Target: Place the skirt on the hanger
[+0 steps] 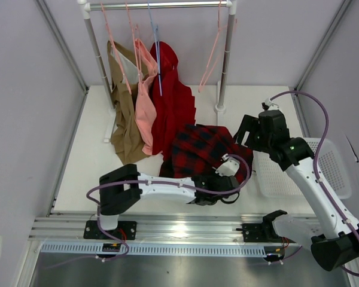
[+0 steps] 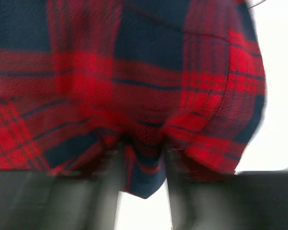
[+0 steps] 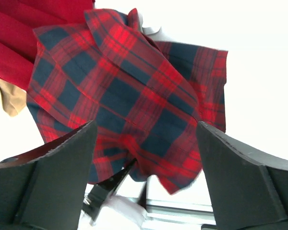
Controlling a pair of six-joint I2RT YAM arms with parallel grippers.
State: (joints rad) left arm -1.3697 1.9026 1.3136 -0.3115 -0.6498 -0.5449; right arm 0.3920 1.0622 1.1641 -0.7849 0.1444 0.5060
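the skirt lies crumpled on the surface, about mid-way across it in the top view. the left hand is at the skirt's 5 o'clock edge, its arm reaching in low from 9 o'clock. its fingers stand narrow on either side of a bunched fold of plaid, but the wrist view is blurred and i cannot tell whether they clamp it. the right hand is at the skirt's 3 o'clock, above the surface and pointed at the cloth. it is wide apart with nothing between its fingers, and the plaid spreads out beyond them. at the skirt's 10 o'clock its edge meets the hem of a red garment, which hangs from a blue hanger. beside that, further toward 9 o'clock, hang a pink garment and a tan garment. the hanger hangs bare at the skirt's 12 o'clock, on the rail, well apart from the skirt. a white basket sits at the skirt's 3 o'clock, past the right arm.
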